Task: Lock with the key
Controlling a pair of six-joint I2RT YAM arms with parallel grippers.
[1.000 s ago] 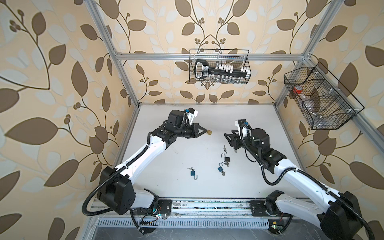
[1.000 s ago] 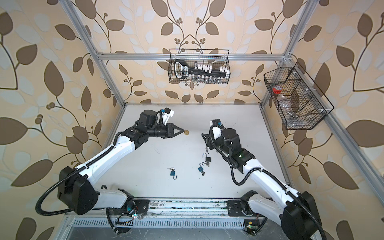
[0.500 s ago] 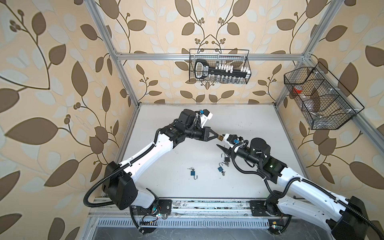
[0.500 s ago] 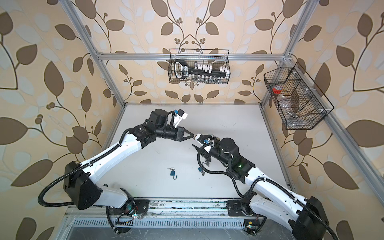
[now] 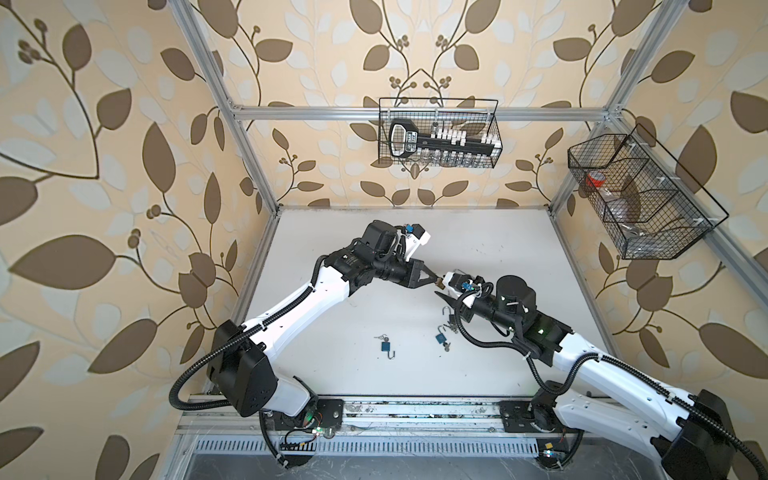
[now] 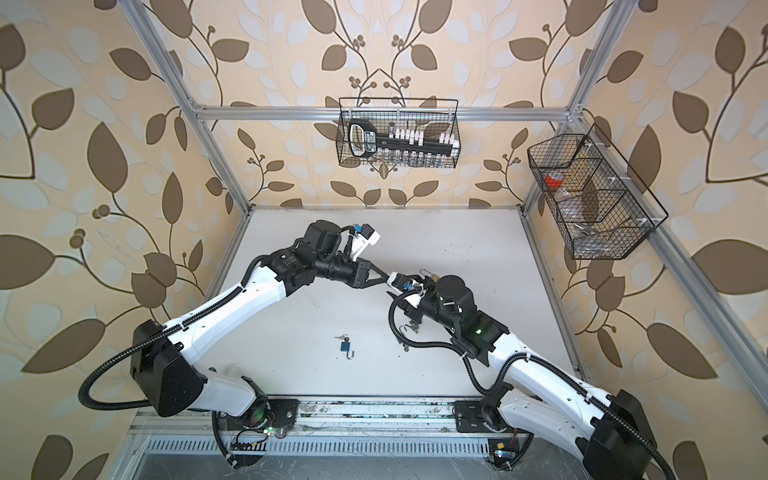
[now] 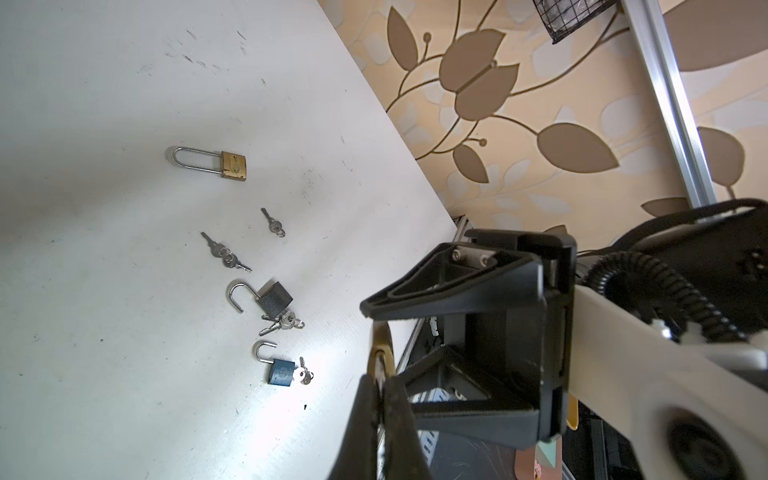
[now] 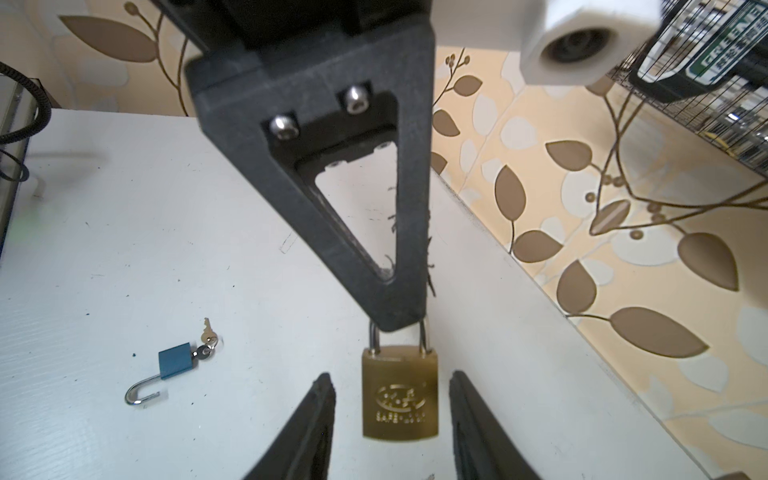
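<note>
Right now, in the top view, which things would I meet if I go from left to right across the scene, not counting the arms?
blue padlock with its shackle open, on the table → brass padlock, held up between the two arms → side wire basket on the wall.

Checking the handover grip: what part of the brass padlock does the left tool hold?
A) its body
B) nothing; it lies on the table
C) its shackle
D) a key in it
C: the left tool is closed on the shackle, and the body of the brass padlock hangs clear of it.
</note>
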